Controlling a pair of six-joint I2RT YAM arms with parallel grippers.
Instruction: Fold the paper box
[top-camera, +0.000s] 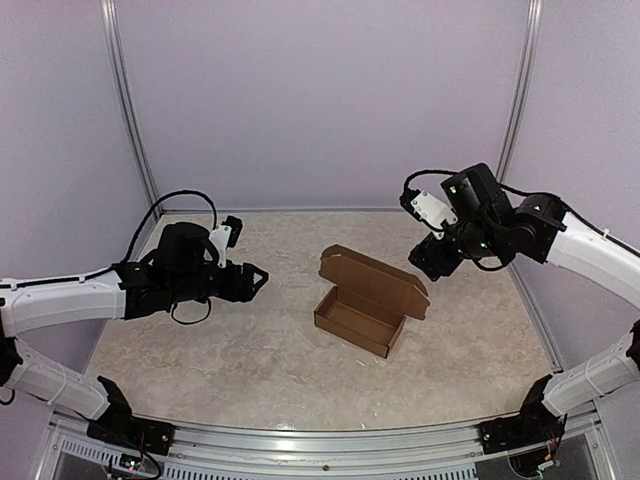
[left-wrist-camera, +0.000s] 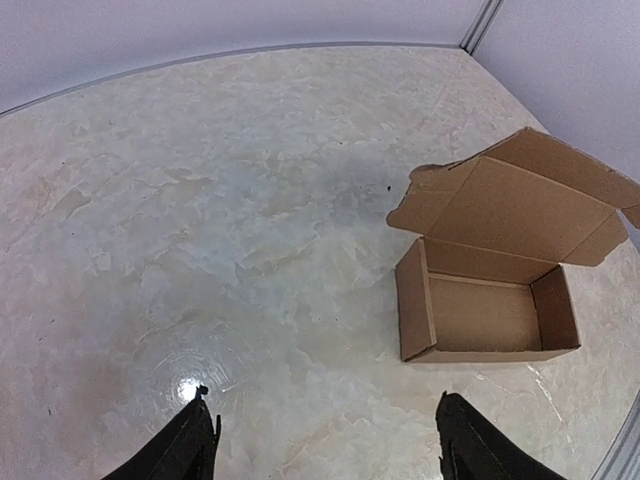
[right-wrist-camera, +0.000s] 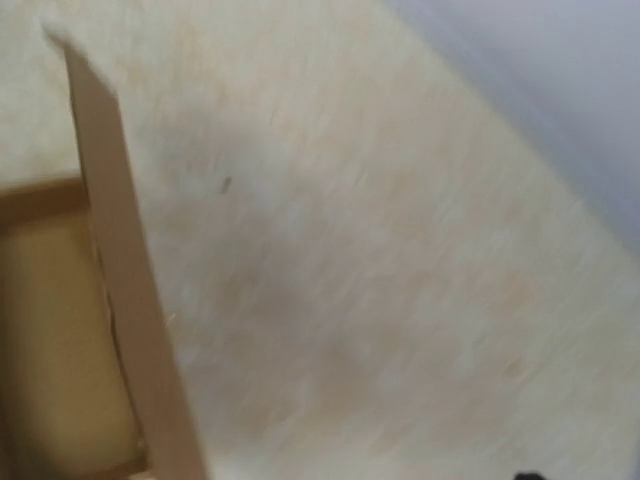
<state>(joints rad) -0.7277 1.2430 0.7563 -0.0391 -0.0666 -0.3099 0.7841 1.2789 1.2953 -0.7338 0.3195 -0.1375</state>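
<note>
The paper box (top-camera: 360, 318) stands near the middle of the table as a small brown tray, its lid (top-camera: 375, 278) raised and leaning back. My left gripper (top-camera: 262, 280) hovers to the box's left, pointing at it, open and empty. In the left wrist view the box (left-wrist-camera: 485, 315) lies ahead to the right of the two dark fingers (left-wrist-camera: 190, 445). My right gripper (top-camera: 432, 262) hangs above the lid's right end, apart from it. The blurred right wrist view shows a brown cardboard edge (right-wrist-camera: 115, 260) at the left and one dark fingertip (right-wrist-camera: 527, 476) at the bottom edge, with nothing between the jaws.
The marbled tabletop (top-camera: 250, 350) is ringed by pale walls and upright metal posts (top-camera: 130, 110). A metal rail (top-camera: 320, 445) runs along the near edge between the arm bases.
</note>
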